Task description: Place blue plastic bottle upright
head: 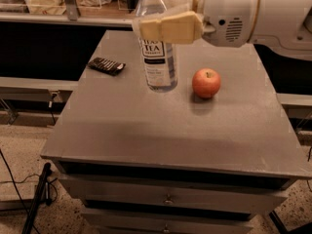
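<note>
Gripper (155,11) around blue plastic bottle (158,65), mid-table (146,130)

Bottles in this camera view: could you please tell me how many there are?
1. The blue plastic bottle is upright on the table toward its back, left of the apple, with the hand gripping its upper part. The shelf behind could hide others.

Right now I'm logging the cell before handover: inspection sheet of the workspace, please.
Surface: grey tabletop, flat.
Job's things: blue plastic bottle, upright, left of the apple; cannot tell if its base touches down.
Clutter: red apple; dark flat device at left rear.
Grippers: pincer clamped on the bottle's upper part.
Cables: black cable on the floor, left.
Surroundings: drawers below; shelf behind.
</note>
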### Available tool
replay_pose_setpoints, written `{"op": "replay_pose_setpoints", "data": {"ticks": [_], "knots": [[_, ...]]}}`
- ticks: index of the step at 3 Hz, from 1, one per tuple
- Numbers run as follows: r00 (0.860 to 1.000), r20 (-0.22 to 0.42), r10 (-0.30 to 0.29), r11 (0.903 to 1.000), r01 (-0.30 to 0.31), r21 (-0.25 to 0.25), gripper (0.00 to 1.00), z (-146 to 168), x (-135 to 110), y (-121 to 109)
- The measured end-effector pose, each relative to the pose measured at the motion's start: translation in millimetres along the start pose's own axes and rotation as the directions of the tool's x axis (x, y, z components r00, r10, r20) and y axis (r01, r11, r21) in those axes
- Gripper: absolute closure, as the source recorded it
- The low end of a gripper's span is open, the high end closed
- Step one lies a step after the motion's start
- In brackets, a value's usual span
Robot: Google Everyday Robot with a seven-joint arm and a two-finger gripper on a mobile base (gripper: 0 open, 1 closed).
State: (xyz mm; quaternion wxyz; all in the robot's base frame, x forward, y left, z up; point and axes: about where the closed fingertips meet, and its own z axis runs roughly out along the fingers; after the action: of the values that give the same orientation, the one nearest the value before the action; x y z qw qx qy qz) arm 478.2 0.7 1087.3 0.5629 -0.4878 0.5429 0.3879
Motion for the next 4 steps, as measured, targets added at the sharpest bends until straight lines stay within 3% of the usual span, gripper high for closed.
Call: {"op": "replay_pose_setpoints", "data": {"ticks": [1,2,3,4], "knots": [[1.000,-0.004,0.005,1.0000,-0.005,-0.002,1.00,2,1,0],[0.999,0.049,0.006,1.0000,-0.006,0.001,1.00,1,18,2],[0.987,0.162,0.000,0.9996,-0.005,0.029,1.00,-7,47,4],[0.976,0.219,-0.011,0.9984,-0.001,0.057,1.00,-17,70,5]]}}
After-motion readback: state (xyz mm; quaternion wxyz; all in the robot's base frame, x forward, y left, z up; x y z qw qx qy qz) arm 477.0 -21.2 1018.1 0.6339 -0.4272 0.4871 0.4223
